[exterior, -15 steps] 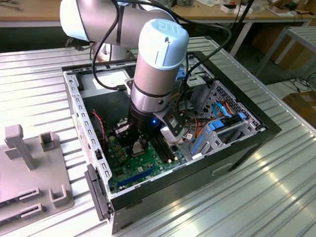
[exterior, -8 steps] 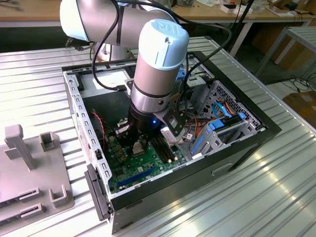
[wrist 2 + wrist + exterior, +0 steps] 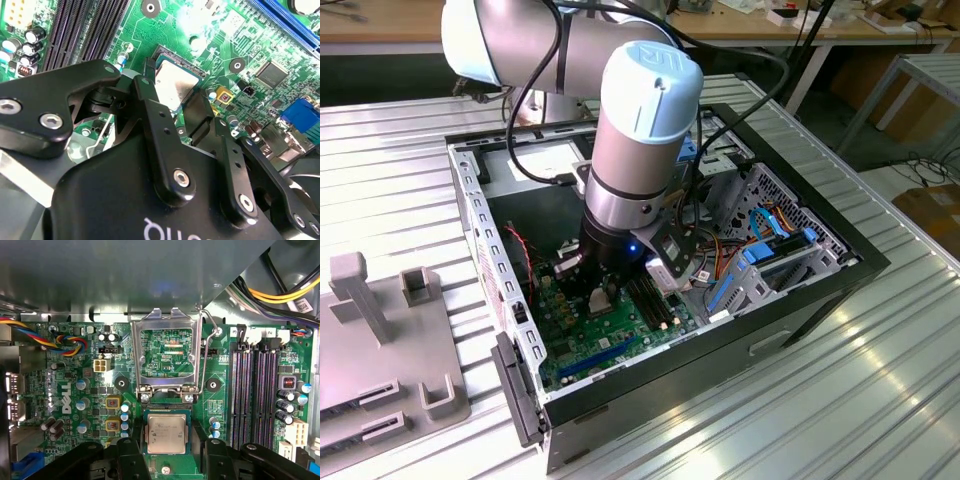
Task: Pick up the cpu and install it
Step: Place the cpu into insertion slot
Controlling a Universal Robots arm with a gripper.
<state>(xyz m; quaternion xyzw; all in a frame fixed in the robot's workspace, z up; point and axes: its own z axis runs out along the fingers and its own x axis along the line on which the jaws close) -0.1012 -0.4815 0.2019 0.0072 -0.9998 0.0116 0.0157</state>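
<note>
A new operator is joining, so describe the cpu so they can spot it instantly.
Start at the open computer case and its green motherboard. In the first wrist view, find the metal socket frame flipped open; the cpu is right by its hinge. It is the one pale silvery-beige square with a thin green rim, unlike the black memory slots.

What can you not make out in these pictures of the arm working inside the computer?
Exterior view: the arm blocks the green board under it.
Second wrist view: the gripper covers part of the silvery chip.
Both wrist views: whether the silvery chip lies flat in place is too hard to tell.
</note>
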